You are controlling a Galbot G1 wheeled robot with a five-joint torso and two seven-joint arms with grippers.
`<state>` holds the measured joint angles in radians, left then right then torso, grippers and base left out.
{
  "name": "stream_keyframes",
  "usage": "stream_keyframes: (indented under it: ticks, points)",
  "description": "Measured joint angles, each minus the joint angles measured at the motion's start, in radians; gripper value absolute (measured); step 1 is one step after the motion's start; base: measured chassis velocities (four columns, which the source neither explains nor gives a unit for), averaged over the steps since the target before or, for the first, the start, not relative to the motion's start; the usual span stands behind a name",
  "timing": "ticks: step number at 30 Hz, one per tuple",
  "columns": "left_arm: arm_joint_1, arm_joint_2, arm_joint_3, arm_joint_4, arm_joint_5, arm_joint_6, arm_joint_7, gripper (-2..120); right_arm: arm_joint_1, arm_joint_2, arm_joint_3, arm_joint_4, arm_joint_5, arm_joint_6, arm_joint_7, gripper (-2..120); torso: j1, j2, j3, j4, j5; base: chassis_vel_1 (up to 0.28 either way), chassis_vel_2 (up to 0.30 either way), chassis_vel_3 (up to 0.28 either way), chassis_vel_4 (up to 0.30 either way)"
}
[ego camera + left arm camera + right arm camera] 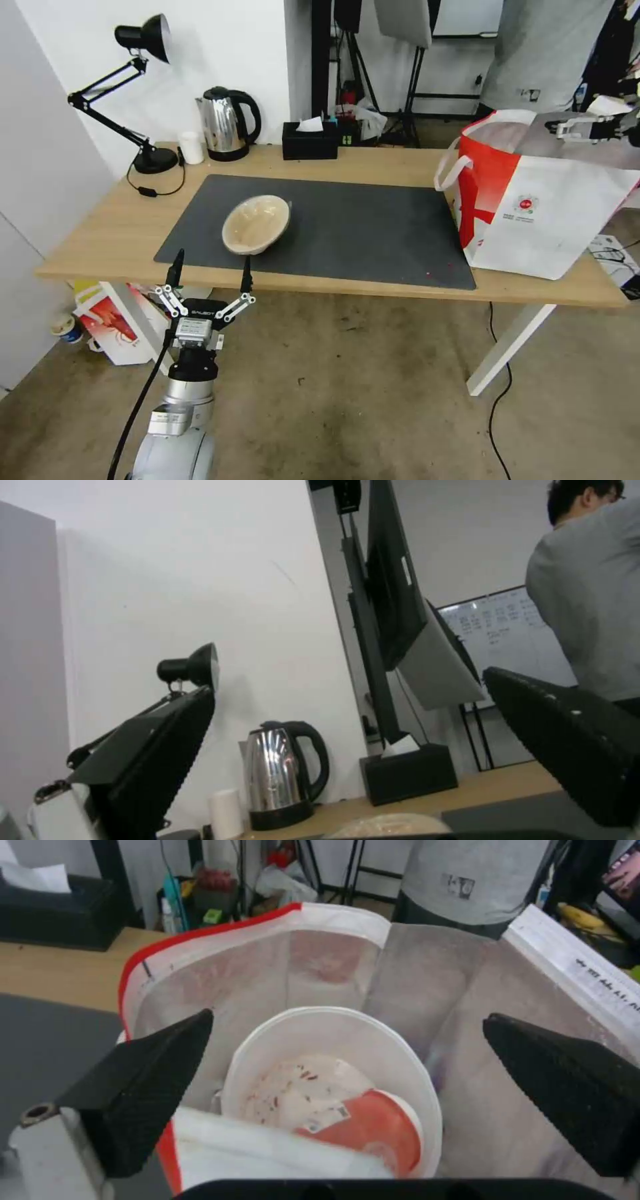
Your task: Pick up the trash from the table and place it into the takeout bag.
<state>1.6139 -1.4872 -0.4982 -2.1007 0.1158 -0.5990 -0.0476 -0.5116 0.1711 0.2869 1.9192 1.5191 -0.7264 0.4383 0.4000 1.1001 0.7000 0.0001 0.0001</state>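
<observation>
Low in the head view, the left gripper (210,265) is spread wide and empty just off the light-wood table's (100,230) near edge, short of the shallow tan paper bowl (255,224) on the dark grey mat (373,227). At upper right, the right gripper (567,129), spread and empty, hangs above the white-and-red takeout bag (553,207), where the wide white bowl (373,1050) and red cup (377,1127) lie.
</observation>
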Motion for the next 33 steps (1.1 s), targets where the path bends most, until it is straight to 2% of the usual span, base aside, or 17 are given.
stream_keyframes:
  ticks: [7, 11, 14, 21, 27, 33]
  points:
    - [-0.007, 0.001, 0.0, 0.001, -0.004, 0.001, 0.0, 100, 0.009, 0.003, 0.009, 0.035, -0.002, 0.028, 0.003, 100, 0.0, 0.0, 0.0, -0.0001, -0.0002, 0.0, 0.0, 0.0, 0.0]
    - [-0.01, -0.005, 0.0, 0.004, -0.006, 0.002, 0.0, 100, 0.002, 0.023, 0.02, 0.104, -0.004, 0.135, 0.013, 100, 0.0, 0.0, 0.0, 0.0, -0.0002, 0.0, 0.0, 0.0, 0.0]
    - [-0.011, -0.011, 0.002, 0.005, -0.006, 0.002, 0.0, 100, -0.008, 0.035, 0.024, 0.143, -0.008, 0.169, 0.022, 100, 0.0, 0.0, 0.0, 0.0, -0.0001, 0.0, 0.0, 0.0, 0.0]
    - [-0.01, -0.026, 0.006, 0.006, -0.005, 0.002, 0.0, 100, -0.054, 0.108, 0.039, 0.309, -0.055, 0.257, 0.07, 100, 0.0, 0.0, 0.0, 0.0001, -0.0003, 0.0, 0.0, 0.0, 0.0]
    - [-0.008, -0.029, 0.003, 0.005, -0.004, 0.002, 0.0, 100, -0.109, 0.153, 0.039, 0.386, -0.096, 0.3, 0.063, 100, 0.0, 0.0, 0.0, 0.0, -0.0002, 0.0, 0.0, 0.0, 0.0]
    - [-0.005, -0.039, -0.001, 0.002, -0.003, 0.002, 0.0, 100, -0.209, 0.23, 0.014, 0.464, -0.237, 0.359, 0.064, 100, 0.0, 0.0, 0.0, 0.0, -0.0001, 0.0, 0.0, 0.0, 0.0]
